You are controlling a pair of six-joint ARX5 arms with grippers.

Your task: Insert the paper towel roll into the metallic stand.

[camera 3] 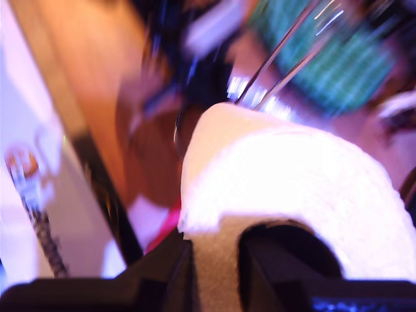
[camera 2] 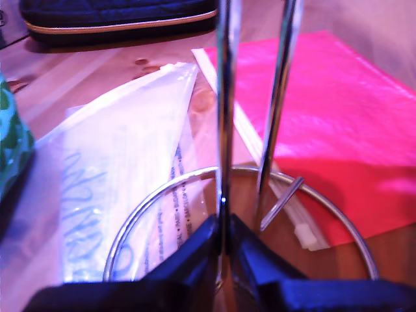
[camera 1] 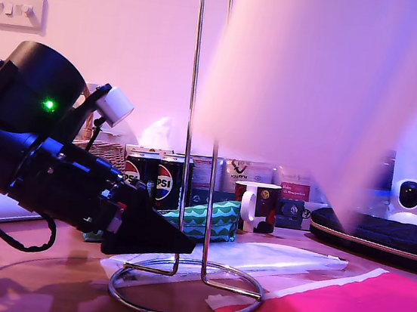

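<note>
Risk: paper towel roll [camera 3: 286, 175], clamped in my second gripper [camera 3: 214, 260], could snag the metallic stand [camera 1: 201, 125]; my first gripper [camera 2: 223, 250] pinches its upright.

The big soft white paper roll [camera 1: 308, 84] fills the air beside the tall shiny wire stand [camera 1: 201, 125]; cans [camera 1: 156, 180] crowd behind.
</note>
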